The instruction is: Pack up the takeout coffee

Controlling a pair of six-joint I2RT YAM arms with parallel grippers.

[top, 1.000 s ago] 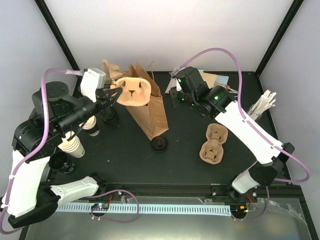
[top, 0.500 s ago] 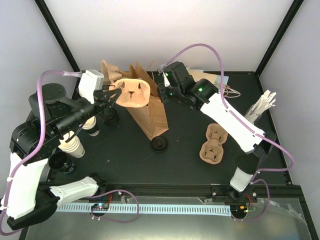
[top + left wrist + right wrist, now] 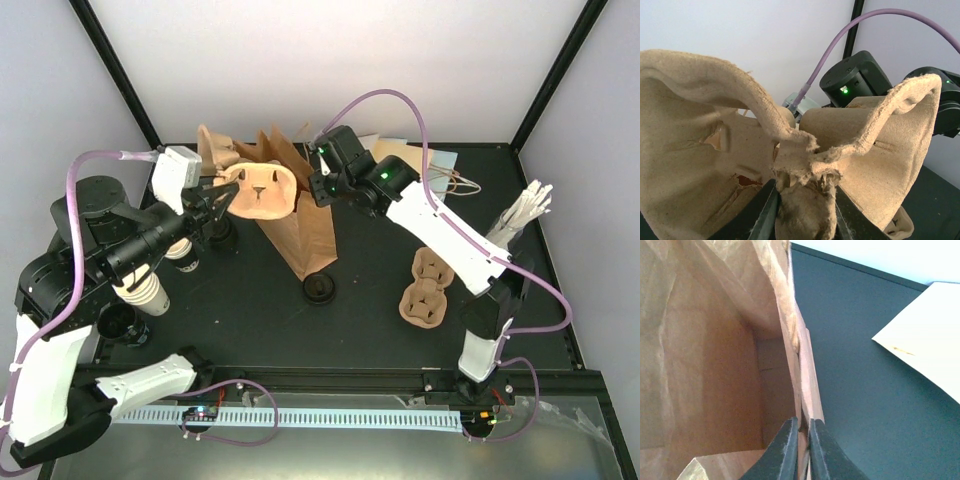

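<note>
Gripping a moulded pulp carrier (image 3: 705,150) by its central ridge with the left end effector (image 3: 805,215), jaws drawn in narrow on the pulp, and holding it tilted at the left side of the paper bag (image 3: 705,365) mouth. Pinching the bag's rim with the right end effector (image 3: 801,450), jaws almost together on the paper edge, seemingly to keep the mouth open. Apparently the step of bagging the carrier. Next, probably: lower the carrier squarely inside without snagging the rim, keeping the pull on the paper. Nothing packed yet: coffee cup (image 3: 148,293) and second coffee cup (image 3: 184,260) upright on the desk (image 3: 250,320), far left, beside the left arm. No brand, label or writing legible anywhere.
</note>
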